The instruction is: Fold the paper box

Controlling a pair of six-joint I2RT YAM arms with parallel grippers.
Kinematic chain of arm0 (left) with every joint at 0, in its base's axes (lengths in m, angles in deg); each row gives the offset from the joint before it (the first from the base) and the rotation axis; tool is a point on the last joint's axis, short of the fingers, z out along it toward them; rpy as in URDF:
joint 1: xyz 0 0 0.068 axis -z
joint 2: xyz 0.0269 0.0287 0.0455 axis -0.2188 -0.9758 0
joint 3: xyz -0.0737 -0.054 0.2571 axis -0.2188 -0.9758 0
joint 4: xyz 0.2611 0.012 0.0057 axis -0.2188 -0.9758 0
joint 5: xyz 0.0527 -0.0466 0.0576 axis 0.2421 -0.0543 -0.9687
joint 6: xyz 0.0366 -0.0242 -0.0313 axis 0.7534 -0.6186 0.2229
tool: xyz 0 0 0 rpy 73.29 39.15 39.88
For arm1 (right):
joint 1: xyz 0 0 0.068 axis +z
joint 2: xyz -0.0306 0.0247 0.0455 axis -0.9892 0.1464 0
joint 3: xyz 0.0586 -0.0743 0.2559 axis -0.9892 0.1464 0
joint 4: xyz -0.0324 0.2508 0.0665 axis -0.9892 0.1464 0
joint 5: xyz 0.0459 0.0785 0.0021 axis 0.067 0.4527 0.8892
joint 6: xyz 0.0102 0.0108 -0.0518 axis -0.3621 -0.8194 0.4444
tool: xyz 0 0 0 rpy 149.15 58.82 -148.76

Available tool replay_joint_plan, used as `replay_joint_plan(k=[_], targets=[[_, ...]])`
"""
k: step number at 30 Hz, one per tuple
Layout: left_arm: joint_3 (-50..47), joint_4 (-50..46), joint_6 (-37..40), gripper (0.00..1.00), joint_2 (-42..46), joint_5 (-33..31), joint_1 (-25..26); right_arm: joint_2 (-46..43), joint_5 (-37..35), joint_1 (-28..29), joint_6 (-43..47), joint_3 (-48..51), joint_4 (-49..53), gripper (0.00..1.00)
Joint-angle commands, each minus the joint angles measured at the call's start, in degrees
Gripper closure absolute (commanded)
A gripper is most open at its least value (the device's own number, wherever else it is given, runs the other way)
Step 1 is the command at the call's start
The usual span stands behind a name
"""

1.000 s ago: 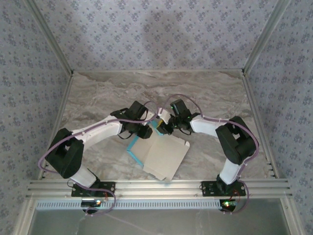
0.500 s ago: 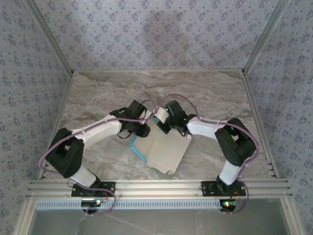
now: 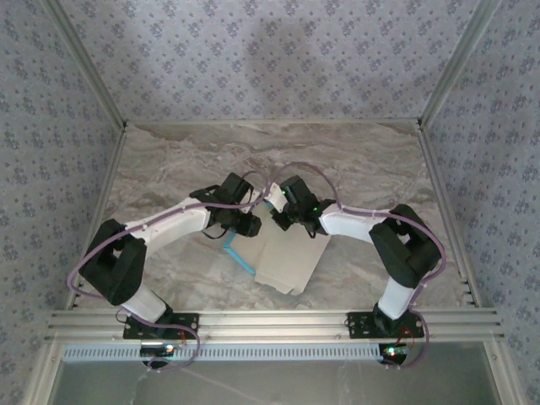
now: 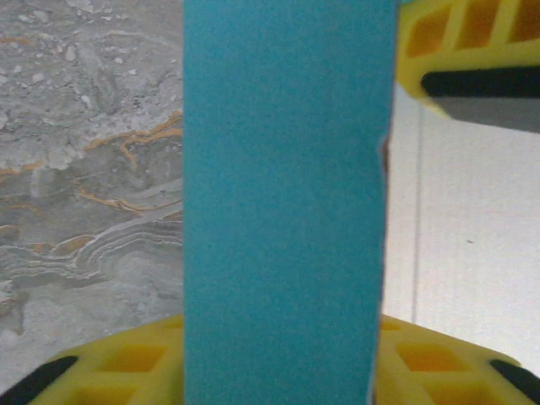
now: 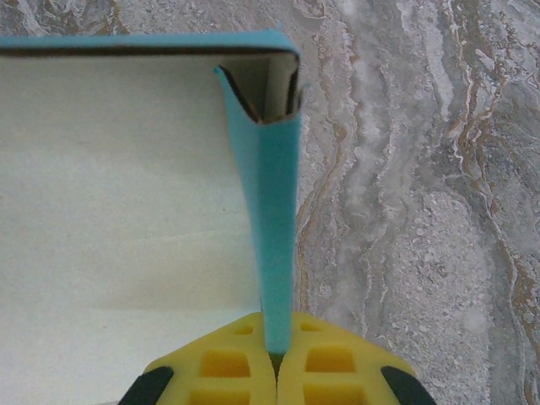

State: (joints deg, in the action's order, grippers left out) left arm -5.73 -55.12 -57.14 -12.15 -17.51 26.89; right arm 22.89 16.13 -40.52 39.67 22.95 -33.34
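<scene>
The right gripper (image 5: pixel 277 342) has turned a little, and the paper box (image 3: pixel 287 263) now looks narrower, lying mid-worktop (image 3: pixel 160 169), nearer the front edge. That gripper pinches the box's upright blue wall; the left gripper (image 3: pixel 250 226) stands spread around another blue flap.

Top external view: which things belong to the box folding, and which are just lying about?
Job in hand: paper box; left tool at its blue wall; right tool pinching a blue flap.
Not part of it: marble table; patterned walls; metal rail.
</scene>
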Motion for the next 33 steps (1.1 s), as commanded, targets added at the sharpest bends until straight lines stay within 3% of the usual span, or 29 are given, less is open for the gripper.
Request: replay_joint_plan(k=[1,7,10,13,17,26,33], targets=[[1.4,8.0,3.0,0.48,6.9,10.7,0.9,0.4,0.1,0.0,1.8,1.5,2.1,0.98],[1.7,10.1,0.7,0.4,15.8,16.6,-2.7,-2.7,5.9,-2.1,3.7,3.1,2.9,1.0],[2.9,8.8,0.2,0.39,17.4,13.7,-4.5,-3.8,6.8,-2.2,4.2,3.6,2.3,1.0],[3.1,6.7,-3.8,0.44,15.4,9.9,-8.8,-4.8,7.3,-2.2,3.7,4.1,1.4,1.0],[-0.7,11.1,-9.7,0.49,12.4,11.7,-13.2,-5.5,8.4,-2.2,2.3,5.3,-1.3,1.0],[0.8,13.7,-10.7,0.53,4.2,13.0,-8.4,-4.6,8.7,-1.3,1.1,4.4,-2.5,1.0],[0.4,14.7,-10.3,0.54,0.4,11.5,-7.9,-4.8,9.2,-0.8,0.7,3.8,-3.3,1.0]])
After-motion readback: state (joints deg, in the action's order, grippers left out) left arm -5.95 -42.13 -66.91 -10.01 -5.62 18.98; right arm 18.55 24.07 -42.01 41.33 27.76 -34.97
